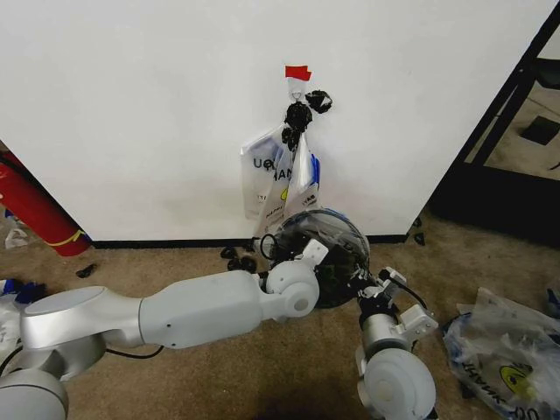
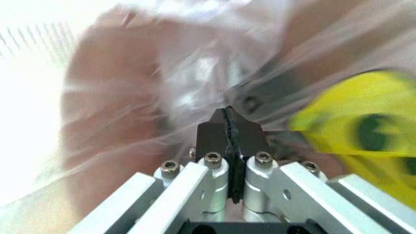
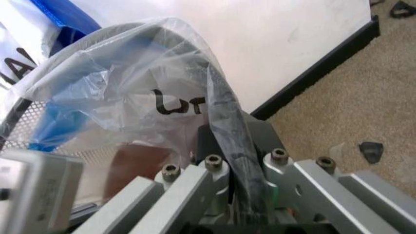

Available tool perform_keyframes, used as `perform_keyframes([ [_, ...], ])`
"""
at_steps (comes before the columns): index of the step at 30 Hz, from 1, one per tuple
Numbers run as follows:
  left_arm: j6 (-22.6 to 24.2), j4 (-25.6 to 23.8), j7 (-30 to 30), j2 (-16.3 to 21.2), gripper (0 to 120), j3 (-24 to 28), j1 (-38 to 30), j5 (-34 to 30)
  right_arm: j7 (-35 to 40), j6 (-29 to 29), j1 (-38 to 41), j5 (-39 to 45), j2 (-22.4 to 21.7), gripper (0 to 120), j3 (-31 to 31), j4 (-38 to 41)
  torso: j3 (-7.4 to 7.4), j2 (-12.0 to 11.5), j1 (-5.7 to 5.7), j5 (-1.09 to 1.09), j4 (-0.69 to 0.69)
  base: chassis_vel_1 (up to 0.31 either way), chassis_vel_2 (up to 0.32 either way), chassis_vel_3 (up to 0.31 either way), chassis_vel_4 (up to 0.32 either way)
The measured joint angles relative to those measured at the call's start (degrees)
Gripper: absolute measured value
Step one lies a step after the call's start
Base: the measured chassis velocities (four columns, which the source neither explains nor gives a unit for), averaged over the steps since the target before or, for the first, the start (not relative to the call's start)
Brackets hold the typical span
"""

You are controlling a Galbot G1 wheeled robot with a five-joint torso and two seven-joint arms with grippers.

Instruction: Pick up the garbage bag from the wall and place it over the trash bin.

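Head view: the trash bin [image 1: 325,254] stands on the carpet against the wall [image 1: 157,105], below bags hanging from a hook under a red tape mark [image 1: 297,72]. A garbage bag [image 1: 319,229] is stretched over the bin's mouth. The left gripper [image 1: 308,255] sits inside the bin's mouth and the right gripper [image 1: 372,287] at the right side of the rim. Left wrist view: the jaws are pressed together with bag film [image 2: 195,78] bunched at the tips; whether film is actually pinched cannot be told. Risk: a further pull may tear the thin plastic. Right wrist view: the jaws are clamped on a twisted fold of the bag [image 3: 224,112], draped over the mesh rim [image 3: 39,126]. Risk: uneven tension between the arms may drag the film off the rim or tip the light bin.
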Motion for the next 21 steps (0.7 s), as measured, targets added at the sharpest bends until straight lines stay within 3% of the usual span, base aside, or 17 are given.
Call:
perform_keyframes([
  [6, -0.01, 1.29, -0.15, -2.4, 0, 0.29, -0.14, -0.26, -0.08, 0.01, -0.11, -0.53, 0.43, 0, -0.44, -0.1, 0.0, 0.02, 0.0, 0.0, -0.01, 0.0, 0.0, 0.0, 0.0],
  [10, -0.01, 4.82, -0.07, -4.1, 0, 0.65, -0.07, 0.09, -0.16, 0.08, -0.49, -0.71, 0.31, 0, -0.3, 0.14, 0.0, 0.03, 0.0, 0.0, -0.01, 0.0, 0.0, 0.0, 0.0],
  [21, 0.27, 7.9, -0.08, -3.78, 0, 1.11, 0.0, 0.44, -0.18, 0.13, -0.2, -0.65, -0.1, 0, -0.1, 0.36, 0.0, 0.02, 0.0, 0.0, 0.0, 0.0, 0.0, 0.0, 0.0],
])
